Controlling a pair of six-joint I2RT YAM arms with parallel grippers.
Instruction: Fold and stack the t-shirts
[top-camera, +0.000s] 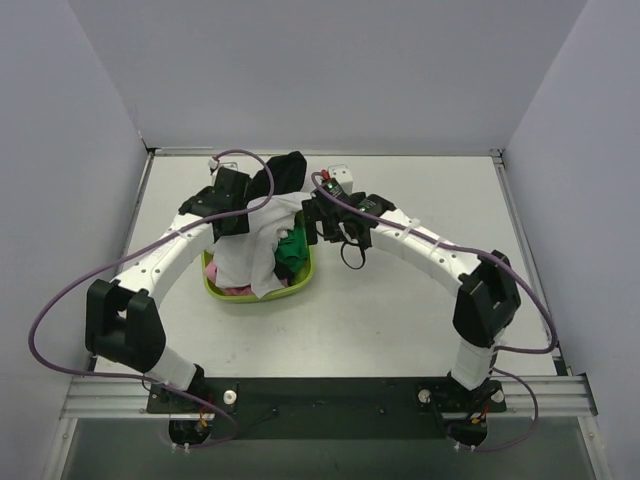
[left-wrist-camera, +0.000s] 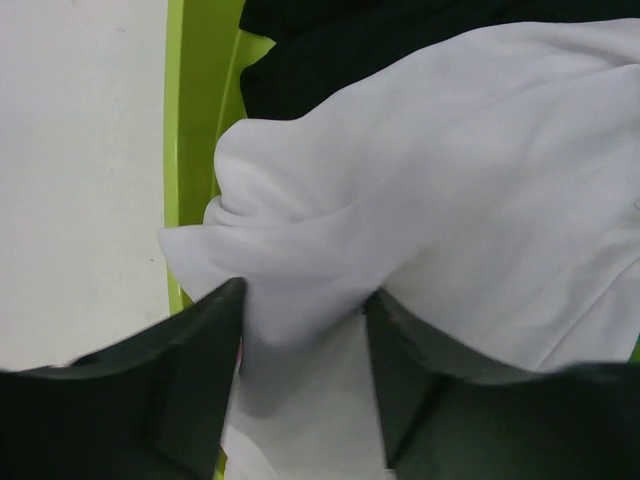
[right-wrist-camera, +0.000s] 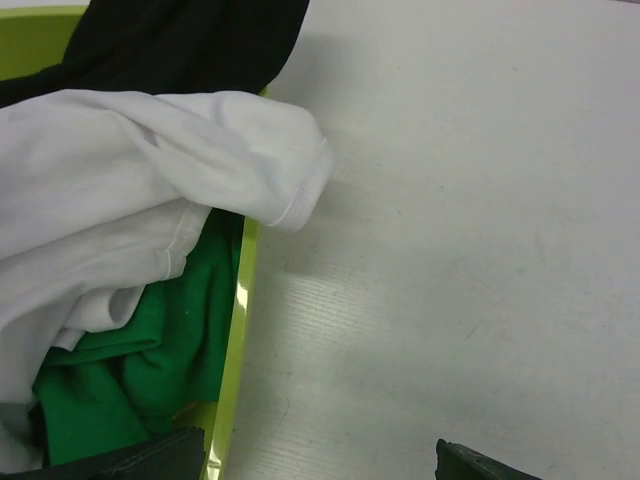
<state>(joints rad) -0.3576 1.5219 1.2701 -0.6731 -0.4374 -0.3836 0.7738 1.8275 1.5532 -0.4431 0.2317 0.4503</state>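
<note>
The left gripper (left-wrist-camera: 305, 300) stands partly spread astride a raised fold of the white t-shirt (left-wrist-camera: 450, 180). The cloth seems to brush both fingers, but it doesn't look pinched. The shirt lies heaped in the green basket (left-wrist-camera: 195, 120), over the black t-shirt (left-wrist-camera: 400, 30) and the green t-shirt (right-wrist-camera: 150, 350). The right gripper (right-wrist-camera: 318, 462) is spread wide and empty, above the table (right-wrist-camera: 480, 200) beside the basket.

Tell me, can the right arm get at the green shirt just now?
Probably yes. The right arm hovers by the basket with jaws open and empty, and part of the green shirt lies bare by the rim; the white shirt covers the rest.
</note>
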